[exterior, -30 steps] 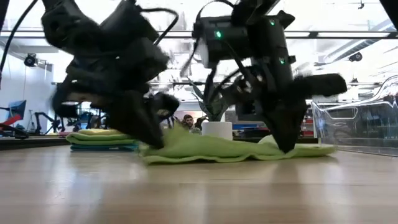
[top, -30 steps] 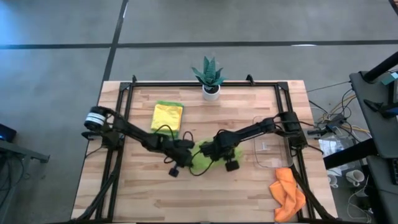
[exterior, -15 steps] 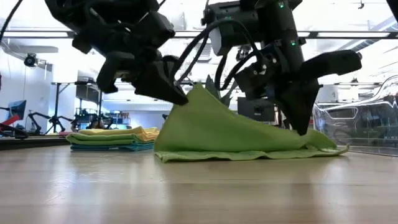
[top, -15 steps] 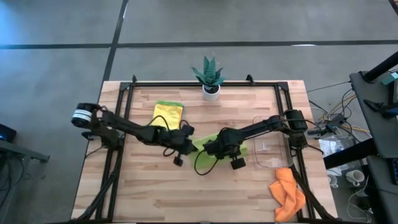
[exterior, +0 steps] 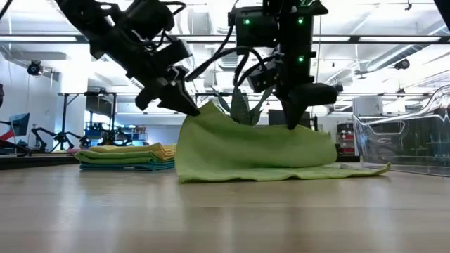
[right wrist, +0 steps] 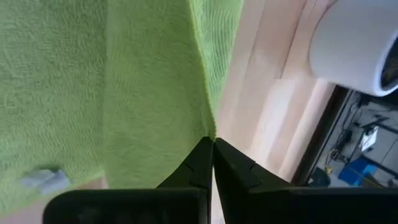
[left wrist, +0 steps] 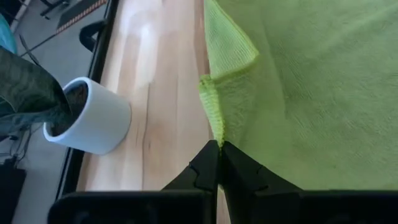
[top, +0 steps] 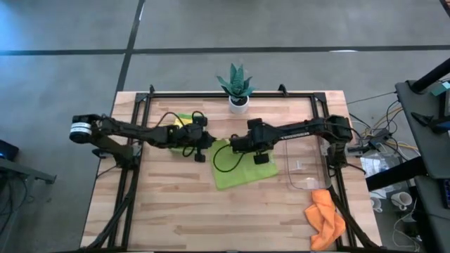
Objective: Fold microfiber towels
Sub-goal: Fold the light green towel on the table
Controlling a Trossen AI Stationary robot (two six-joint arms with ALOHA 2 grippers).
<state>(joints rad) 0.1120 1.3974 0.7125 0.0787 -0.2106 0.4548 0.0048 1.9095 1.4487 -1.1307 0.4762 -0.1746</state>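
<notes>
The left gripper (left wrist: 219,148) is clamped on the far edge of a lime green microfiber towel (top: 239,169) – the right gripper (right wrist: 211,144) is pinched shut on that same edge just beside it. The far edge is held above the wooden table (top: 176,218) mid-table, the near part lying flat. To the left, a stack of folded towels (exterior: 126,156) is seen; an orange towel (top: 325,218) is crumpled at the near right corner – a white-potted green plant (top: 238,86) stands at the far edge.
</notes>
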